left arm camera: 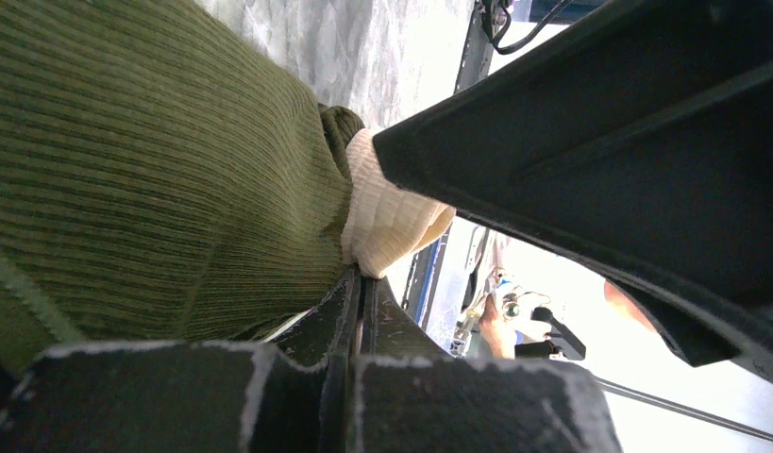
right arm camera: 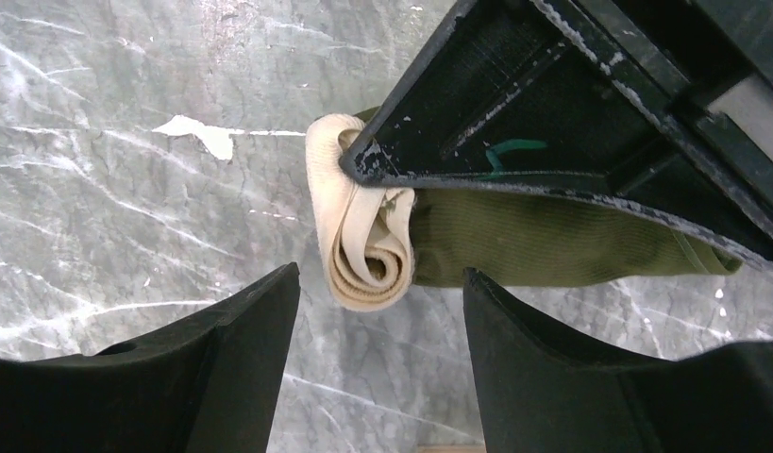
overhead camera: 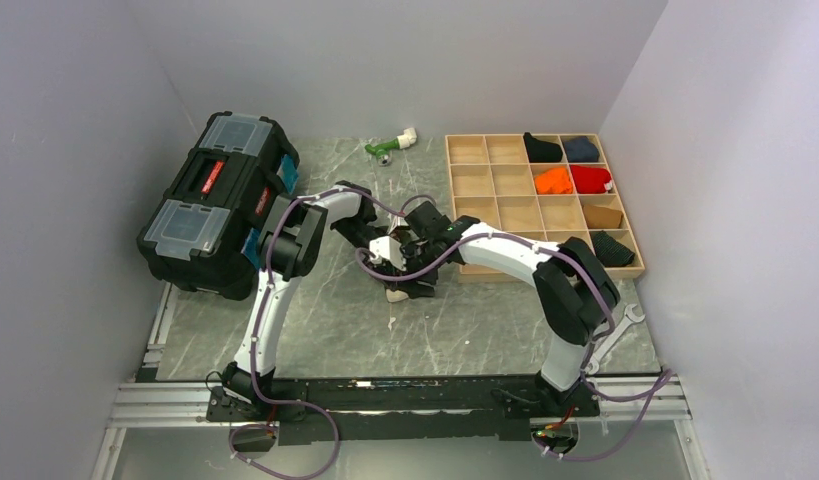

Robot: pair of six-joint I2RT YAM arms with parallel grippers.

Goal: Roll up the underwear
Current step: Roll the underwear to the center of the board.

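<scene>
While both arms converge on the middle of the table [overhead camera: 315, 330], I log the underwear [right arm camera: 552, 241] as lying there on the marble, already wound into a short tube. From the top camera it is mostly hidden under the two wrists; the wooden tray [overhead camera: 472, 190] sits toward 2 o'clock and the black toolbox [overhead camera: 215, 200] toward 10 o'clock, both apart from it.

Right wrist view: the cream waistband [right arm camera: 359, 236] shows as a spiral at the 9 o'clock end of the tube, and the olive body runs off toward 3 o'clock.

Left end effector [left arm camera: 368, 217]: appears clamped on the underwear, one finger across the top of the roll at the waistband end, ribbed cloth packed against the other.

Right end effector [right arm camera: 380, 283]: fingers apart, holding nothing, with the waistband spiral just beyond the gap.

Handling, my judgement: light, soft and springy knit with good grip on the pads, nothing fragile. The elastic band is the thickest layer and the likeliest to uncoil. I would take hold across the full thickness of the roll near that band, pinching every layer, not the loose outer flap. Letting go with the left before the right has closed risks the roll opening.
</scene>
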